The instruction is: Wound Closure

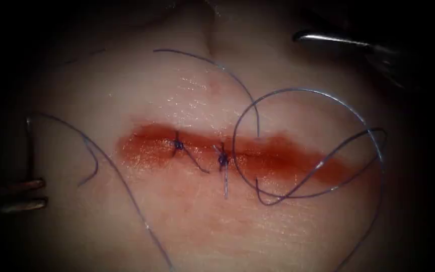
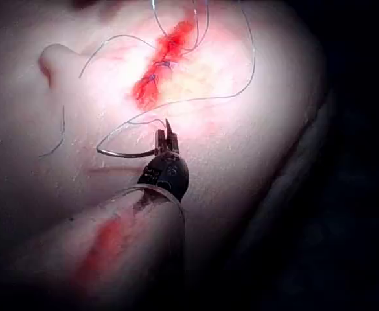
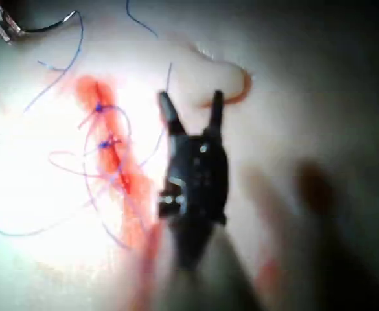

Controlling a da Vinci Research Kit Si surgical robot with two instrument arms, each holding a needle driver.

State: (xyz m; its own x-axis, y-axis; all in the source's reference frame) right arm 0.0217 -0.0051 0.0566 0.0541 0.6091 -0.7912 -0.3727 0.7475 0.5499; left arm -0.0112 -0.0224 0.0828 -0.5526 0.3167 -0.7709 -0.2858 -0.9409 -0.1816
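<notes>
Surgical practice bench, stitched tissue (image 1: 187,216), loose thread (image 1: 298,93), dark surround

Two tied stitches (image 1: 178,145) cross one cut (image 1: 237,153); two tools, one needle (image 2: 121,153), seemingly one thread (image 1: 298,93).

Endoscope above, both wrist views close; shared cut (image 1: 237,153).

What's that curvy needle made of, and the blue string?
The needle, held near one end by the left pincer off the tissue, looks like polished metal: thin, grey, glinting. The thread looks like smooth synthetic strand, blue-violet, springy in open loops. The right pincer holds nothing.
</notes>
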